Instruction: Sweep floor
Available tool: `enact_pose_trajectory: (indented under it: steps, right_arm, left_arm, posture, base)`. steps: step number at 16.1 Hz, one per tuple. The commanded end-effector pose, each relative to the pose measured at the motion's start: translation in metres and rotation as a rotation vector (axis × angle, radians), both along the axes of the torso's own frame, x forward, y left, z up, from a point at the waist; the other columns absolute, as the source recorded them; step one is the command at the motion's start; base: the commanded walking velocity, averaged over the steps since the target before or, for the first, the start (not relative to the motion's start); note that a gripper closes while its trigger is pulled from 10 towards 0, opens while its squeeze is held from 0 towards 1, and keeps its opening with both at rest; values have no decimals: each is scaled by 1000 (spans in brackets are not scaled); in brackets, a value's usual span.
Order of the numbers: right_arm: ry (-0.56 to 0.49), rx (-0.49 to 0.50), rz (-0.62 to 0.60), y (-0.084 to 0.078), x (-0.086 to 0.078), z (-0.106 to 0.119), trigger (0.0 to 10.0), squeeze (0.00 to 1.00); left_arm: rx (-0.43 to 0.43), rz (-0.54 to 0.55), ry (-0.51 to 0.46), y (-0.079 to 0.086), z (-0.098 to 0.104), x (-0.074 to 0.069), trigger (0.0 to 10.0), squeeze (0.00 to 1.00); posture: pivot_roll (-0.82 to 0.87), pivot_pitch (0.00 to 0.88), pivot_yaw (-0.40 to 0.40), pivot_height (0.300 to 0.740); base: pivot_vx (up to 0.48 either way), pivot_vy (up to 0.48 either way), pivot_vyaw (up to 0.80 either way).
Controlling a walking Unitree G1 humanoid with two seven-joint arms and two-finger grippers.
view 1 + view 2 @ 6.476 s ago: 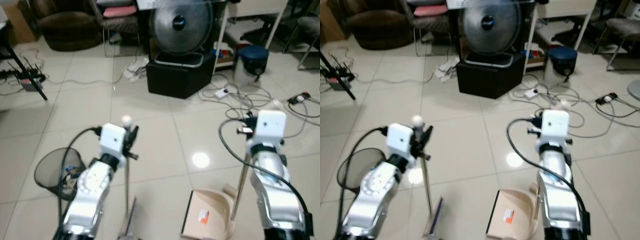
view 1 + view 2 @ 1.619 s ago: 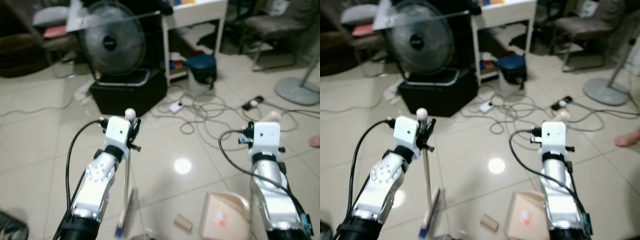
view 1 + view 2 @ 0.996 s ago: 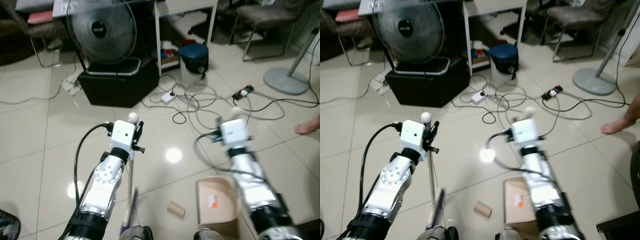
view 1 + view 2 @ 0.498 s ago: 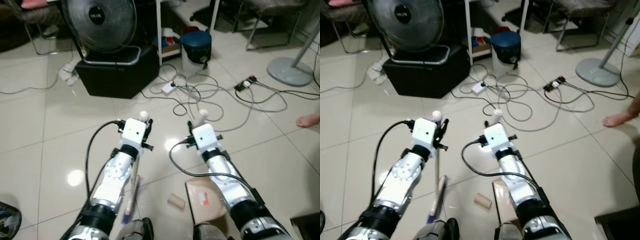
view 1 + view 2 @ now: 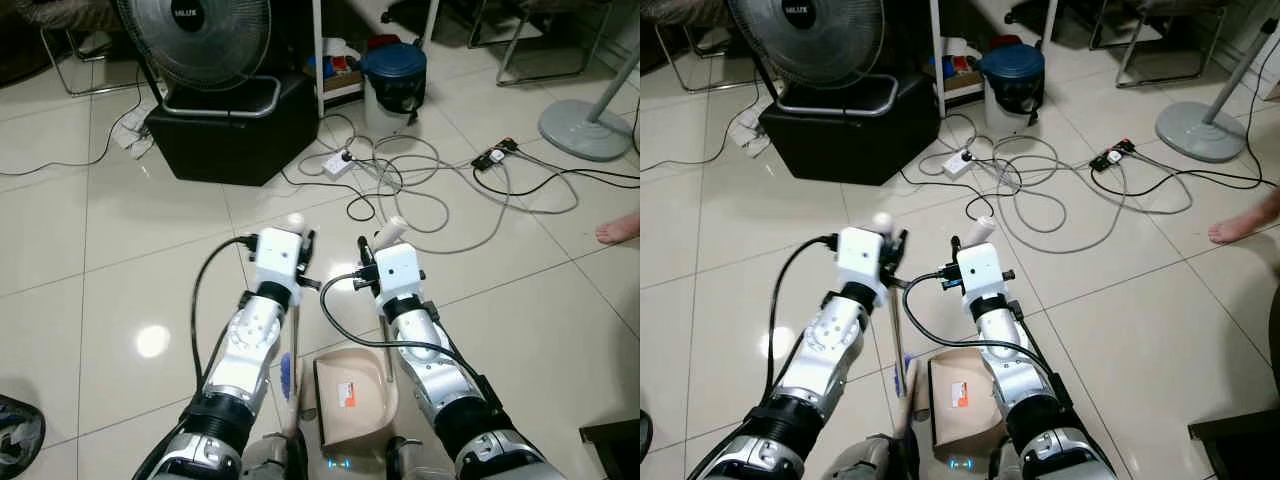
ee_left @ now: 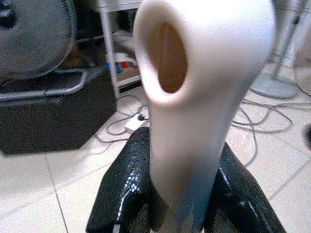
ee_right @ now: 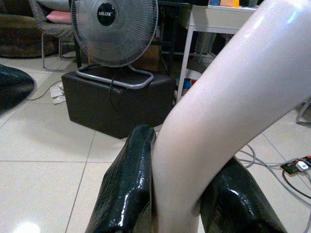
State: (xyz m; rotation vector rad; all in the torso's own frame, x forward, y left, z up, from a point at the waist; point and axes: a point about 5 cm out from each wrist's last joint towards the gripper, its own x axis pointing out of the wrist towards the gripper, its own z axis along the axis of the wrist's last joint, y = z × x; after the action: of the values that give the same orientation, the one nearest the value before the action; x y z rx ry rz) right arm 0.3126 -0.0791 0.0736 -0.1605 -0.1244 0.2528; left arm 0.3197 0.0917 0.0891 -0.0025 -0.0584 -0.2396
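Observation:
My left gripper (image 5: 304,252) is shut on the thin broom handle (image 5: 292,330), just under its white knob (image 6: 194,97). The handle runs down to the blue broom head (image 5: 285,376) on the tiles. Close beside it, my right gripper (image 5: 372,252) is shut on the pale dustpan handle (image 7: 218,121). The beige dustpan (image 5: 350,395) lies flat on the floor below, an orange label inside it. A small cardboard tube (image 5: 919,397) lies between the broom head and the dustpan's left edge. In both wrist views black fingers (image 7: 129,194) clamp the handles.
A fan (image 5: 205,40) stands on a black box (image 5: 235,130) ahead. A blue-lidded bin (image 5: 395,70), tangled cables (image 5: 420,190) and a round stand base (image 5: 590,130) lie further right. A person's foot (image 5: 620,230) is at the right edge, a mesh wastebasket (image 5: 15,440) bottom left.
My right arm has swung left with the dustpan, which now sits next to the broom head. The tube now lies at the dustpan's left edge. The camera has tilted down.

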Motion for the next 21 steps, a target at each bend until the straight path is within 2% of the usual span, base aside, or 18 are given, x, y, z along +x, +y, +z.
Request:
enact_pose_trajectory:
  steps: [1, 4, 7, 9, 11, 13, 16, 19, 21]
  right_arm:
    - [-11, 9, -2, -1, 1, 1, 10000, 0]
    - [0, 13, -9, -3, 1, -1, 10000, 0]
    - [6, 32, -45, -12, 4, -1, 10000, 0]
    - [7, 41, -59, -16, 5, -1, 10000, 0]
    - [10, 42, -69, -22, 5, -2, 10000, 0]
    - [10, 46, -78, -26, 4, -3, 10000, 0]
    - [-11, 83, -104, -35, 3, -1, 10000, 0]
    - [-72, 152, -138, -54, 1, 9, 10000, 0]
    - [-97, 167, -154, -67, -3, 12, 10000, 0]
  left_arm:
    - [-97, 58, 56, 4, -7, 0, 10000, 0]
    - [-196, 62, 22, 3, 4, 4, 10000, 0]
    - [-264, -62, -10, -8, 16, 4, 10000, 0]
    - [-266, -117, -13, -10, 18, 4, 10000, 0]
    - [-212, -201, -30, -10, 20, 4, 10000, 0]
    - [-192, -247, -45, -7, 24, 5, 10000, 0]
    - [-150, -286, -82, 4, 36, 12, 10000, 0]
    - [-125, -317, -157, 23, 62, 24, 10000, 0]
    - [-126, -308, -221, 46, 90, 35, 10000, 0]
  posture:
    - [-39, 229, 78, 740]
    - [-36, 223, 77, 740]
    - [-33, 208, 81, 740]
    - [-32, 204, 81, 740]
    - [-33, 191, 82, 740]
    - [-31, 178, 85, 740]
    - [-29, 154, 87, 740]
    - [-33, 131, 88, 740]
    - [-35, 117, 91, 740]
  base:
    - [0, 0, 0]
    - [0, 0, 0]
    - [0, 0, 0]
    - [0, 0, 0]
    - [0, 0, 0]
    - [0, 0, 0]
    - [0, 0, 0]
    - [0, 0, 0]
    - [0, 0, 0]
